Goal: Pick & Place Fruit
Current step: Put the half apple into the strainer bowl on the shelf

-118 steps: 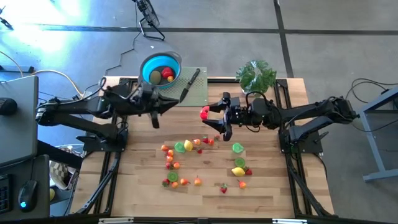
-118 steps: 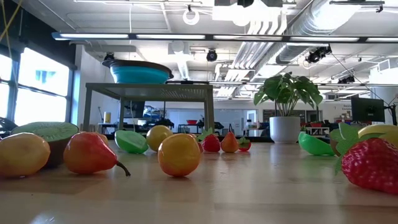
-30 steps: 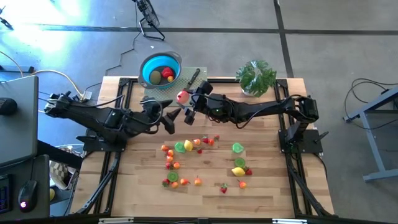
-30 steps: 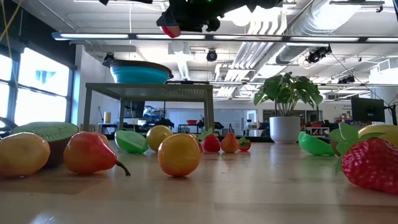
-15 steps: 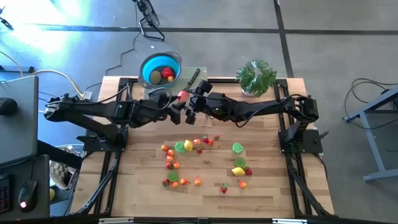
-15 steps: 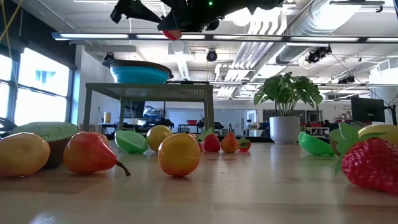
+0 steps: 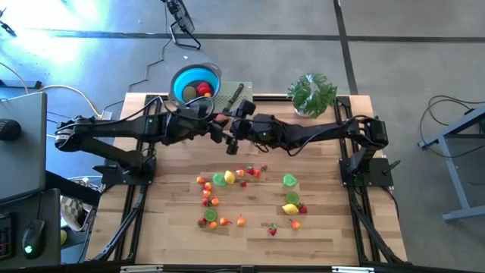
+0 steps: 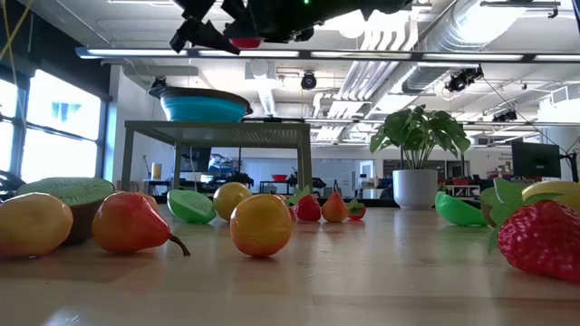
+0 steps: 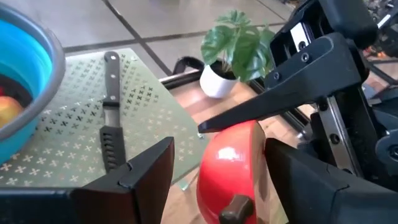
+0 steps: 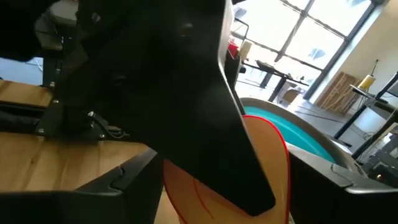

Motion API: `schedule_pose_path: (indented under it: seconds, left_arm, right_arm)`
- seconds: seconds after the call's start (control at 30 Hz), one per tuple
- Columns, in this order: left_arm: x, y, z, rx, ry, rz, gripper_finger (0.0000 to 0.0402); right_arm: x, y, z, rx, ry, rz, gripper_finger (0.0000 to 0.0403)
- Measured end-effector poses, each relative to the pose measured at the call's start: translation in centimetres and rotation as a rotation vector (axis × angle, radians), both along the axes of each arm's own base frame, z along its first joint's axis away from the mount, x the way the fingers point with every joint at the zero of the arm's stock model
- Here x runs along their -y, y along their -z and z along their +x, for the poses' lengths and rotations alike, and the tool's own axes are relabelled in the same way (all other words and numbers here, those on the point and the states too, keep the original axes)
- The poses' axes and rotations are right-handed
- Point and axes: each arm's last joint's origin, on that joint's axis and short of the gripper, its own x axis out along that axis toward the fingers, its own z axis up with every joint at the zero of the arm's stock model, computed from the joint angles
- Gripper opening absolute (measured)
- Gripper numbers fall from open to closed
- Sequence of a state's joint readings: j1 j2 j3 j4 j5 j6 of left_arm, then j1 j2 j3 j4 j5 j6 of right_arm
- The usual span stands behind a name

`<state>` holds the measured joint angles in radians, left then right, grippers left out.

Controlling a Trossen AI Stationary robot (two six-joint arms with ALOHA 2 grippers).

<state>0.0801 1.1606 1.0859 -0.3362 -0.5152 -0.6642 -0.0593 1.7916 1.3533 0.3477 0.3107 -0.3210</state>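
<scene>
A red fruit half (image 9: 231, 167) hangs in the air beside the green mat (image 7: 227, 108), in front of the blue bowl (image 7: 195, 83). My right gripper (image 7: 229, 127) is shut on it, reaching in from the table's right. My left gripper (image 9: 217, 186) comes from the left and stands open, one finger on each side of the red half. In the right wrist view the half's pale cut face (image 10: 264, 177) shows behind the left gripper's dark body. The bowl holds a red and a brown fruit. Several fruit pieces (image 7: 227, 178) lie on the wooden table. My right gripper pinches the red half between its two fingers. One finger (image 9: 273, 93) lies on the upper red rim (image 9: 244, 127); the other is hidden behind the fruit. The fingers come nearly level from the table's right. The half is lifted clear, its cut face toward the right wrist. My left gripper: whether its fingers touch the red half, I cannot tell.
A black-handled knife (image 7: 236, 92) lies on the green mat next to the bowl. A potted plant (image 7: 311, 92) stands at the far right. In the low view the loose fruit (image 8: 261, 225) lie across the near table, both grippers high above them.
My left gripper has gone down and toward the table's far edge, to the red half that my right gripper holds, and now has a finger on each side of it. The red half has moved left with my right gripper.
</scene>
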Motion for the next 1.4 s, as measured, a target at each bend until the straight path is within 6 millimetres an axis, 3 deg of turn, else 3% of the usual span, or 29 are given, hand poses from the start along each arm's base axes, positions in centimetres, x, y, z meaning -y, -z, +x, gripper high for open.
schedule_pose_path:
  seconds: [0.13, 0.43, 0.77, 1.2, 1.4]
  left_arm:
    - [0.1, 0.1, 0.0, -0.001, 0.028, -0.031, 0.0227]
    - [0.2, 0.2, 0.0, -0.006, 0.068, -0.048, 0.0127]
    - [0.2, 0.1, 0.0, 0.006, 0.064, -0.057, 0.0137]
    - [0.3, 0.0, 0.1, 0.019, 0.071, -0.064, 0.0132]
    - [0.3, -0.5, -0.5, 0.03, 0.071, -0.041, 0.0132]
  right_arm:
    - [0.1, 0.0, 0.0, 0.001, 0.007, 0.0, 0.0273]
    - [0.3, 0.0, 0.0, -0.001, 0.01, 0.001, 0.0266]
    - [0.2, 0.0, 0.0, 0.001, -0.014, 0.003, 0.027]
    - [-0.9, 0.1, 0.0, -0.012, 0.017, -0.017, 0.0354]
    - [-1.0, 0.0, -0.5, -0.09, 0.024, -0.043, 0.0363]
